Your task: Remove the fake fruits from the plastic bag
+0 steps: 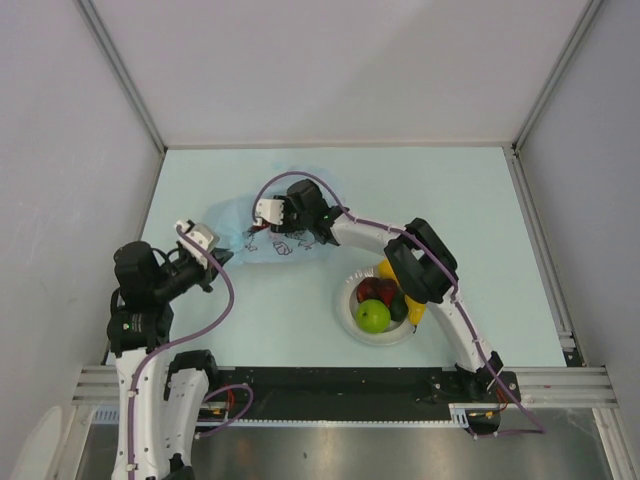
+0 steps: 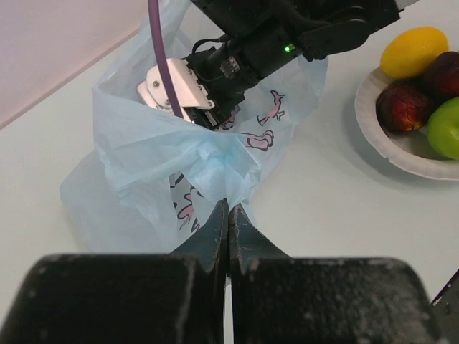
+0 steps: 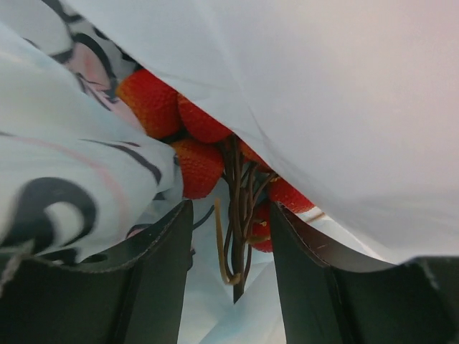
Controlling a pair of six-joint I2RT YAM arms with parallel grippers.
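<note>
One bag (image 2: 143, 158) lies on the surface (image 2: 323, 215), crumpled, with both arms at it. The left gripper (image 2: 228, 215) is pinched fully together on a bunched fold at the bag's near edge. The right gripper (image 3: 231, 209) is pushed inside the bag, its two fingers standing moderately apart. One bunch of red strawberries (image 3: 154, 100) is in there under the plastic. Its brown stem (image 3: 237, 236) hangs in the gap between the fingers, and neither finger clearly presses it.

One white plate (image 2: 373, 136) sits on the surface to the right of the bag, apart from it. It holds one lemon (image 2: 414, 51), one green apple (image 2: 448, 129) and two dark red round fruits (image 2: 400, 106). From overhead a dark green fruit (image 1: 398, 306) also shows there, and a second yellow piece (image 1: 414, 314) partly hidden by the right arm.
</note>
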